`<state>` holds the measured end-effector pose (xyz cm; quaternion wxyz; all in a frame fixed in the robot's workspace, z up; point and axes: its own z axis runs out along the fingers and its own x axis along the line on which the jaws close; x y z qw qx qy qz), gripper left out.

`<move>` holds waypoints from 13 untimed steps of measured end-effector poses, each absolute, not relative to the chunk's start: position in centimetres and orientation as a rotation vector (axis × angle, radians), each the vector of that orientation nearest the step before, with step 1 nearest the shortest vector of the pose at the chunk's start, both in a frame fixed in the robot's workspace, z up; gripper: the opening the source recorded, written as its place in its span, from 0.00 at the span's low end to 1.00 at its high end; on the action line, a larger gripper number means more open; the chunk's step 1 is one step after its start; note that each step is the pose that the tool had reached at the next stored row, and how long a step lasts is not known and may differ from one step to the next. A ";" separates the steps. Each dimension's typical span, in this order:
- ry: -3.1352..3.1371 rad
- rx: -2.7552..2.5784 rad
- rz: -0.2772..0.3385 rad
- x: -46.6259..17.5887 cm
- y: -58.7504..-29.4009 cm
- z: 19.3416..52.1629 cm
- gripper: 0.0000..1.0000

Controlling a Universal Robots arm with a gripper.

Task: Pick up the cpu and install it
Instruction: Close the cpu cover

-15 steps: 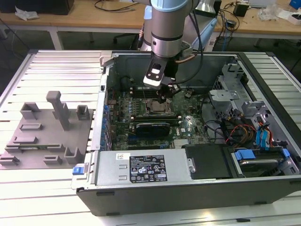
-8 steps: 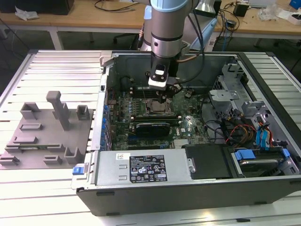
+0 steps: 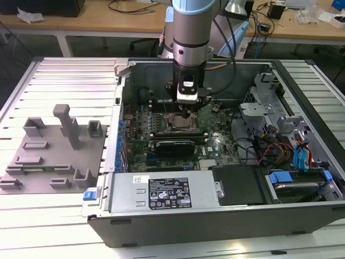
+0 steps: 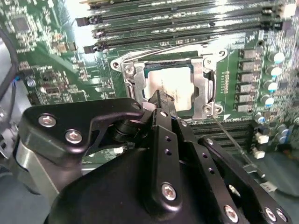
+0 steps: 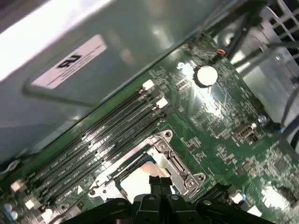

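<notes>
In the second wrist view the gripper (image 4: 157,97) hides the near edge of the cpu (image 4: 175,81), which lies flat inside the socket frame (image 4: 202,70). Its fingertips (image 5: 155,181) are pressed together with no gap, poised at the chip's pale top, though contact is hard to make out. Memory slots (image 5: 107,135) run just beside the frame, and in the exterior view a black expansion card (image 3: 173,147) lies near it.

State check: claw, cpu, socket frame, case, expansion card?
claw: shut, tips right over the cpu; can't tell if they touch it.
cpu: lying flat inside the socket frame.
socket frame: around the cpu; can't tell if it is latched.
computer case: on its side, open on top.
expansion card: seated on the board.
</notes>
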<state>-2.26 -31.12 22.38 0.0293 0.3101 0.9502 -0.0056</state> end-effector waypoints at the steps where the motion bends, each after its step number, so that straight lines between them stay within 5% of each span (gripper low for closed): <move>1: 2.946 0.906 -0.018 -2.3 -31.1 22.3 0.11; 13: 3.044 0.434 -0.039 -2.3 -31.1 22.1 0.11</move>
